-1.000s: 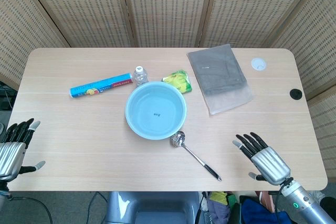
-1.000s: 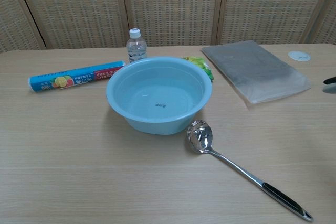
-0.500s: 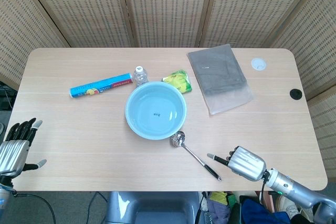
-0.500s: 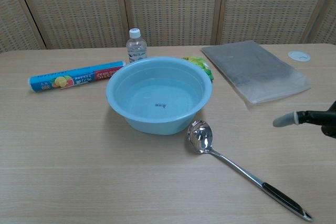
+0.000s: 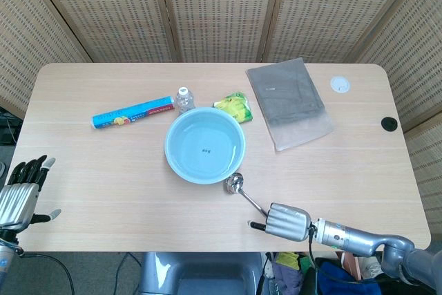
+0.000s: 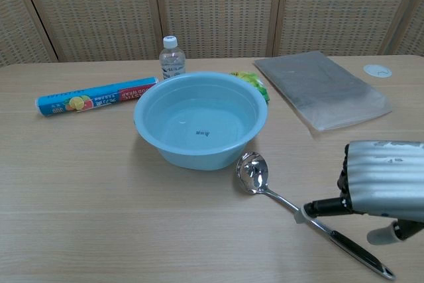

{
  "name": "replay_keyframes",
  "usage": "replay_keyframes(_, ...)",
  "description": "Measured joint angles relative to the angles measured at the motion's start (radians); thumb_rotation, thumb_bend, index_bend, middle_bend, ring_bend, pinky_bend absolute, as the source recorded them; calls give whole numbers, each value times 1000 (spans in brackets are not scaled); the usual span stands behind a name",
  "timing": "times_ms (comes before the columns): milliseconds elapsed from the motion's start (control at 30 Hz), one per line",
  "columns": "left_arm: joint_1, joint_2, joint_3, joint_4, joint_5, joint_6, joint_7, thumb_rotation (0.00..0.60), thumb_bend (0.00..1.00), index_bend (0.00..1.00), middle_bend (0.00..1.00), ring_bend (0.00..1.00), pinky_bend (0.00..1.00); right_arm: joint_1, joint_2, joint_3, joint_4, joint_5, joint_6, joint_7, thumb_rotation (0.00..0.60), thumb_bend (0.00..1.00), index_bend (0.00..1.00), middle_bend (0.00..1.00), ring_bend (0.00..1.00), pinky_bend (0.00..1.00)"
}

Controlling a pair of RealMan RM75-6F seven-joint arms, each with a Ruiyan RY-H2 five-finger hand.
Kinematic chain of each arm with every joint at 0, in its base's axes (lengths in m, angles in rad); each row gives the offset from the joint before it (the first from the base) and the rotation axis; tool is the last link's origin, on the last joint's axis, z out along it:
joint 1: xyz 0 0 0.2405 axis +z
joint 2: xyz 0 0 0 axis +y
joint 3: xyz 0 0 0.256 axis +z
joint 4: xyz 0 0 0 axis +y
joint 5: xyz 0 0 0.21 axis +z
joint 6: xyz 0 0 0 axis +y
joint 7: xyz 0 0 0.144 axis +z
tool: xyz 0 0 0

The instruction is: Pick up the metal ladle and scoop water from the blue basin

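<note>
The blue basin [image 5: 204, 146] [image 6: 201, 120] holds water and stands mid-table. The metal ladle [image 5: 238, 188] [image 6: 253, 172] lies flat just right of it, bowl near the basin's rim, its black-gripped handle running toward the front right. My right hand [image 5: 286, 222] [image 6: 383, 187] is over the handle's black part, knuckles up. Only its index finger stretches out above the shaft, the others are curled, and the thumb [image 6: 382, 234] sits on the handle's other side; the handle is not gripped. My left hand [image 5: 18, 197] is open at the table's left front edge, seen only in the head view.
Behind the basin lie a blue wrap roll [image 5: 132, 112] [image 6: 96, 95], a small water bottle [image 5: 183, 98] [image 6: 171, 57] and a yellow-green packet [image 5: 235, 107]. A grey bag [image 5: 289, 101] [image 6: 321, 89] and a white disc [image 5: 339, 85] sit at the back right.
My right hand swept left along the front edge, from open table right of the ladle to directly over its black handle. The ladle, basin and left hand stayed put.
</note>
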Motion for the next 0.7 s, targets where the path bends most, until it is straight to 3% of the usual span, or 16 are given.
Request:
replay_keyframes(300, -4, 9, 0, 4, -3, -5, -22, 600, 0, 0, 0, 0, 0, 44, 26, -56, -43, -41, -97, -187, 600, 709, 398, 909, 893, 1000)
replay_keyframes(700, -12, 3, 4, 8, -2, -12, -16, 600, 0, 0, 0, 0, 0, 30, 29, -94, -64, 8, -178, -321, 600, 740, 403, 909, 893, 1000)
